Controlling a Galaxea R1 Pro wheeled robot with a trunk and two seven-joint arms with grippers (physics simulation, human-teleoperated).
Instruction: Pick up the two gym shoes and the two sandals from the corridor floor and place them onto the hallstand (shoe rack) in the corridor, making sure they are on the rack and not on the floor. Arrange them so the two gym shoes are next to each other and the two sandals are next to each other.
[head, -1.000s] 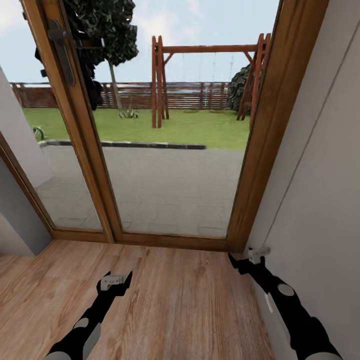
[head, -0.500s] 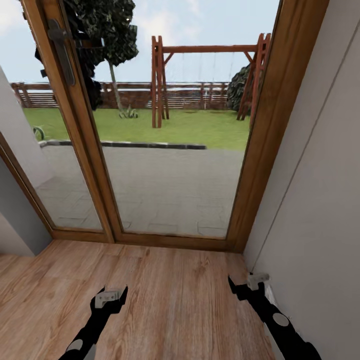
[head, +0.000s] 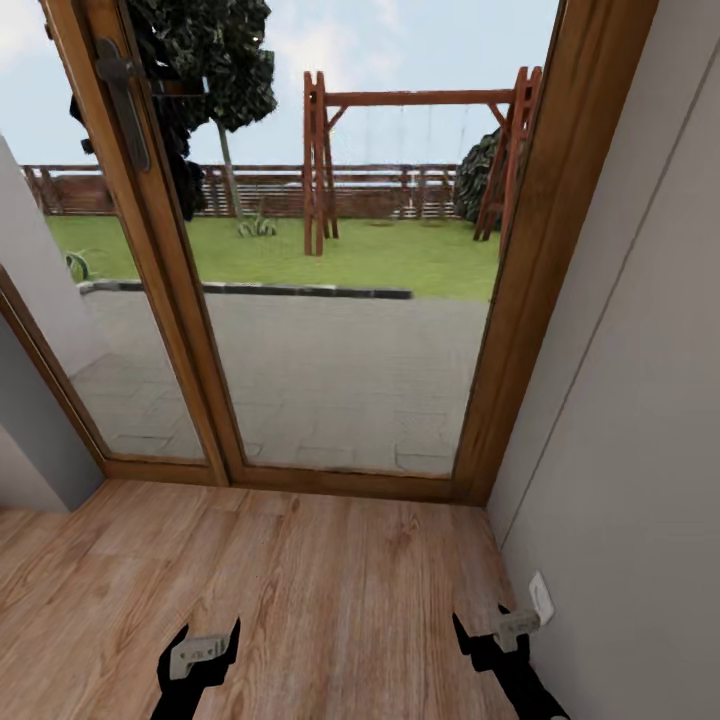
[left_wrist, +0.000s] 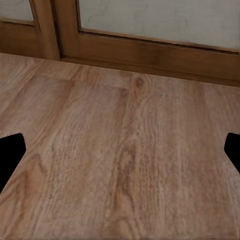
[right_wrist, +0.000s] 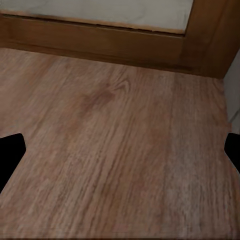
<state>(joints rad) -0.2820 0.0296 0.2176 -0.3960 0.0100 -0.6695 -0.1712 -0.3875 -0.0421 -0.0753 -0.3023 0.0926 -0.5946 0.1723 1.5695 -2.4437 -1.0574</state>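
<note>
Shoes and hallstand lie somewhere outside these frames; corridor floor bare up to the glass door. Left gripper and right gripper spread wide, empty. Risk: right gripper sits just beside the wall, so turning the base could scrape it.

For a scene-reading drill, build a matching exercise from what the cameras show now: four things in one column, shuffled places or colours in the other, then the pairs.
Things:
1. corridor floor
2. door handle
3. swing frame
4. wall socket

Descriptions:
A. outside on the grass, reddish-brown
B. white, low on the right-hand wall
C. light brown wood grain
D. dark, on the door's left frame

Pairs: 1-C, 2-D, 3-A, 4-B
</note>
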